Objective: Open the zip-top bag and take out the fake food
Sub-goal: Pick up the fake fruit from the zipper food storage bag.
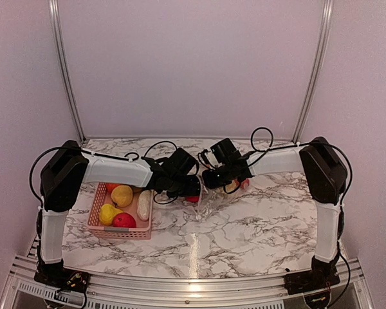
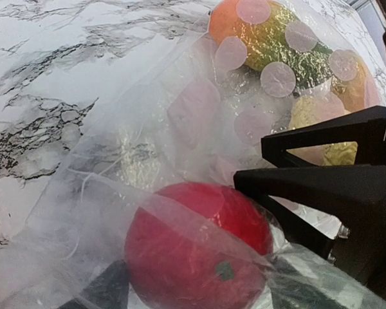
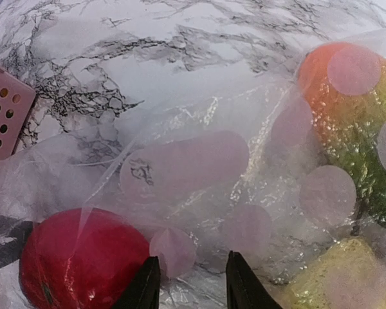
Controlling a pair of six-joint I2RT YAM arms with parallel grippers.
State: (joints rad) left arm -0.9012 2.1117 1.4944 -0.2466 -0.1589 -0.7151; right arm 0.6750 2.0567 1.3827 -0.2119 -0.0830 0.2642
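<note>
The clear zip-top bag [image 1: 204, 205] lies crumpled on the marble table between both grippers, and also fills the left wrist view [image 2: 135, 148] and the right wrist view [image 3: 199, 174]. A red fake fruit [image 2: 199, 251] sits under the film; it also shows in the right wrist view [image 3: 77, 264]. My left gripper [image 1: 190, 188] is open close beside it. My right gripper [image 3: 192, 283] is nearly shut, with bunched bag film between its fingers. An orange-and-green piece [image 2: 270, 38] and a yellow one [image 3: 338, 277] lie deeper in the bag.
A pink perforated basket [image 1: 119, 235] stands left of the bag, holding yellow, red and whitish fake foods; its corner shows in the right wrist view [image 3: 3, 109]. The right gripper's black fingers [image 2: 321, 180] sit close beside the red fruit. Walls enclose the table's back and sides.
</note>
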